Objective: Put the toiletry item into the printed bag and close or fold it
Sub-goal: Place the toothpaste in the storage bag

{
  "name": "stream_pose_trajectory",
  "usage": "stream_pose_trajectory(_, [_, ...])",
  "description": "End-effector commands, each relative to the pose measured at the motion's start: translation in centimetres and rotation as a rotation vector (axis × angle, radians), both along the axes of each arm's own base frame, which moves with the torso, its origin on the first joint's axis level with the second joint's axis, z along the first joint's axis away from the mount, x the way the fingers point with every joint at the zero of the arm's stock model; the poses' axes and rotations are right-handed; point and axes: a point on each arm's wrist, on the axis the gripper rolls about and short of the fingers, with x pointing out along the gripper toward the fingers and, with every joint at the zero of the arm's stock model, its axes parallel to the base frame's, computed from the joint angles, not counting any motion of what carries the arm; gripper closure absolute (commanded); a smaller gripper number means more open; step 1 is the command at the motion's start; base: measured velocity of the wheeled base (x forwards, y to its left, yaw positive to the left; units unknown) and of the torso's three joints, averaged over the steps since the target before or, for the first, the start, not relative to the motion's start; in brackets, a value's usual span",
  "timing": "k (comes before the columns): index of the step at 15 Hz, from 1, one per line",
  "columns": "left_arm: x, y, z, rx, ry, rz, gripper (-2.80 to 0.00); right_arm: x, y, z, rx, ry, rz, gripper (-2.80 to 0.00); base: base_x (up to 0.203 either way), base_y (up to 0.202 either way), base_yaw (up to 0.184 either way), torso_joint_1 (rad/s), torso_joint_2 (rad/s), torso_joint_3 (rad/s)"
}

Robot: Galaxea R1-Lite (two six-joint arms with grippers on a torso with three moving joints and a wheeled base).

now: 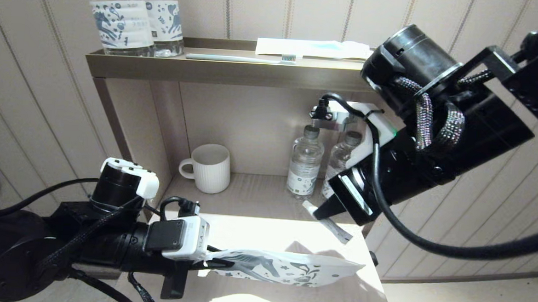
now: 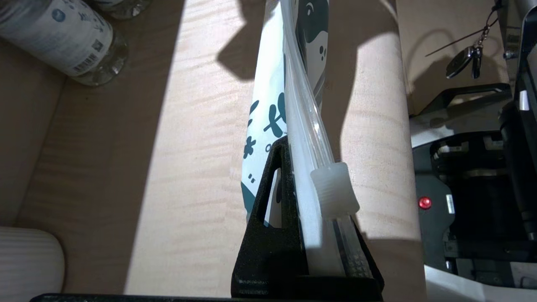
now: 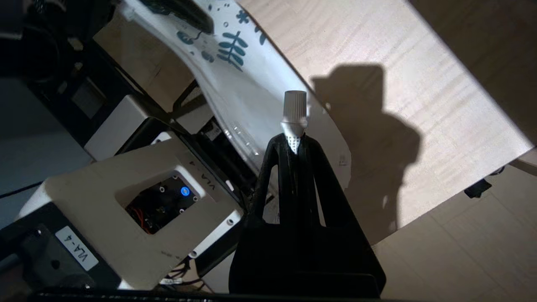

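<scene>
The printed bag (image 1: 290, 267), white with blue horse and doodles, hangs flat just above the table, held at its left end by my left gripper (image 1: 219, 262). In the left wrist view that gripper (image 2: 300, 167) is shut on the bag's (image 2: 268, 105) zip edge, beside the translucent slider (image 2: 334, 191). The toiletry item (image 1: 334, 228), a small tube with a white ribbed cap, is held by my right gripper (image 1: 323, 211) above the bag's right half. In the right wrist view the gripper (image 3: 295, 144) is shut on the tube, its cap (image 3: 295, 105) pointing at the bag (image 3: 251, 84).
A white ribbed mug (image 1: 210, 167) and two small water bottles (image 1: 304, 162) stand in the lower shelf behind the light wood table (image 1: 255, 233). The top shelf holds two large labelled bottles (image 1: 121, 19), a toothbrush (image 1: 241, 58) and a white packet (image 1: 316, 47).
</scene>
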Motion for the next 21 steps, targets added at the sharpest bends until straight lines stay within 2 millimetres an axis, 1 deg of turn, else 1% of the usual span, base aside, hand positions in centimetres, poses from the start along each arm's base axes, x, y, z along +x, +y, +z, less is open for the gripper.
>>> stream_pose_trajectory(1, [0.3, -0.2, -0.5, 0.008, 0.01, -0.007, 0.0, -0.6, -0.4, -0.3, -0.023, -0.004, 0.037, 0.0, 0.0, 0.0, 0.0, 0.0, 0.0, 0.0])
stream_pose_trajectory(3, [0.3, -0.2, -0.5, 0.008, 0.009, -0.008, 0.0, -1.0, -0.9, -0.8, -0.051, -0.008, 0.081, 0.0, 0.0, 0.0, 0.0, 0.0, 0.0, 0.0])
stream_pose_trajectory(6, [0.3, -0.2, -0.4, 0.006, 0.006, -0.006, 0.0, -2.1, -1.9, -0.7, -0.093, -0.078, 0.209, 0.0, 0.0, 0.0, 0.0, 0.0, 0.0, 0.0])
stream_pose_trajectory(8, [0.3, -0.2, -0.4, 0.005, 0.006, -0.007, 0.0, -2.6, -2.3, -1.1, -0.134, -0.071, 0.267, 0.0, 0.0, 0.0, 0.0, 0.0, 0.0, 0.0])
stream_pose_trajectory(10, [0.3, -0.2, -0.5, 0.008, 0.011, -0.007, 0.0, -2.6, -2.0, -1.8, -0.168, -0.055, 0.313, 0.0, 0.0, 0.0, 0.0, 0.0, 0.0, 0.0])
stream_pose_trajectory(13, [0.3, -0.2, -0.5, 0.007, 0.009, -0.009, 0.0, -2.0, -1.4, -2.6, -0.178, -0.044, 0.368, 0.0, 0.0, 0.0, 0.0, 0.0, 0.0, 0.0])
stream_pose_trajectory(17, [0.1, -0.1, -0.8, -0.001, 0.032, -0.029, 0.0, -0.7, 0.1, -4.0, -0.193, -0.009, 0.387, 0.0, 0.0, 0.0, 0.0, 0.0, 0.0, 0.0])
stream_pose_trajectory(21, [0.1, 0.0, -0.8, -0.004, 0.034, -0.032, 0.0, -0.1, 1.5, -4.7, -0.166, 0.021, 0.421, 0.0, 0.0, 0.0, 0.0, 0.0, 0.0, 0.0])
